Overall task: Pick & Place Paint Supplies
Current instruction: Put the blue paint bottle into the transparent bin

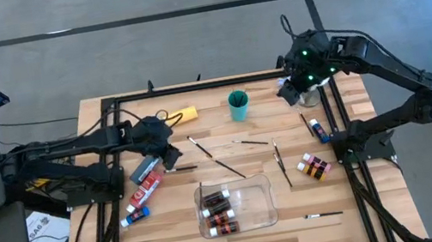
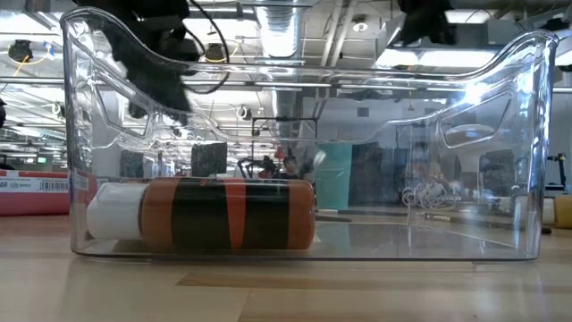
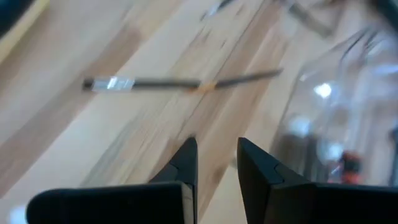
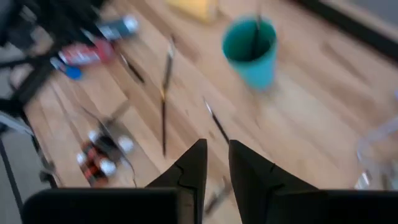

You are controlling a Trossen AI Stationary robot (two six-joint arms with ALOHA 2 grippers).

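Observation:
Several thin dark brushes lie on the wooden table between the teal cup and the clear tray. The tray holds brown bottles with white caps, lying on their sides. Red, grey and blue tubes lie at the left, and a yellow thing near the back edge, left of the cup. More bottles and a blue tube lie at the right. My left gripper hovers over the table above a brush, fingers nearly together and empty. My right gripper hangs high right of the cup, also nearly shut and empty.
The tray stands near the table's front edge, in the middle. Black frame rails run along the table's left and right sides. One brush lies near the front right. A keyboard, mouse and papers sit off the table at the left.

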